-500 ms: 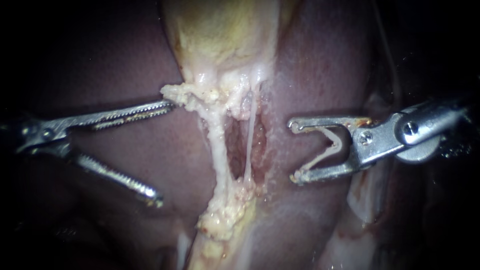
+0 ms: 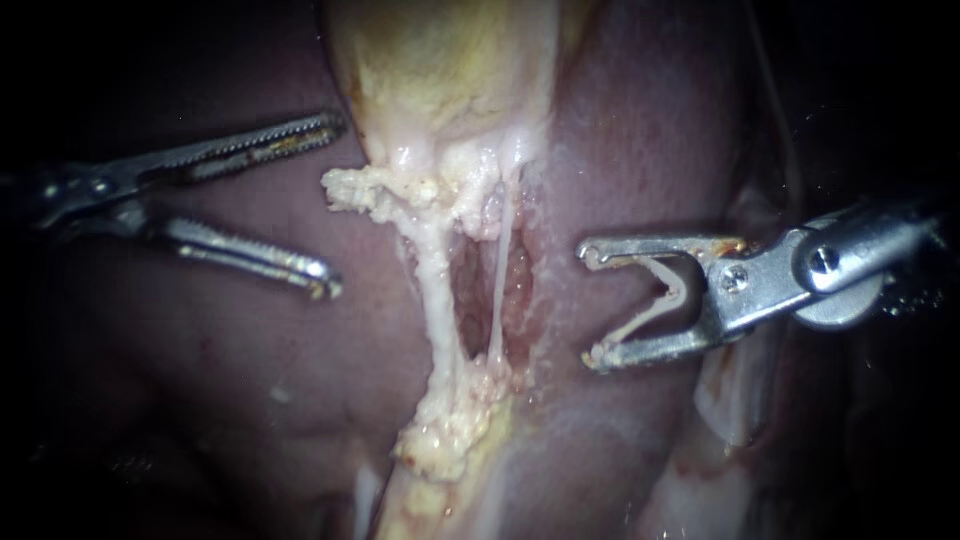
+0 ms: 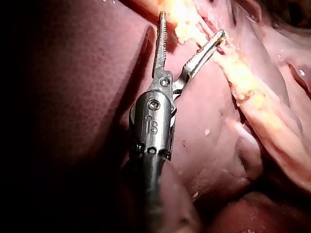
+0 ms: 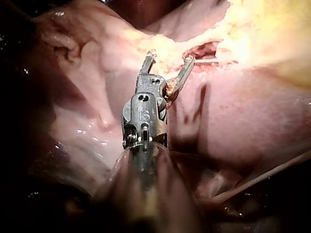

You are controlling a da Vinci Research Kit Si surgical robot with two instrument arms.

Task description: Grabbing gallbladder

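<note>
Close endoscope, wrist cameras, all facing gallbladder (image 2: 450,80)

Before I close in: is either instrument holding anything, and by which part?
The left instrument holds nothing; it stands open beside the gallbladder. The right instrument carries a pale clip, gripped by its two arm ends.

No labels, brands or signs on the tissue. The only marks are a small engraved one on the left instrument (image 3: 191,24) wrist housing behind its jaws, and the same on the right instrument (image 4: 170,55).
</note>
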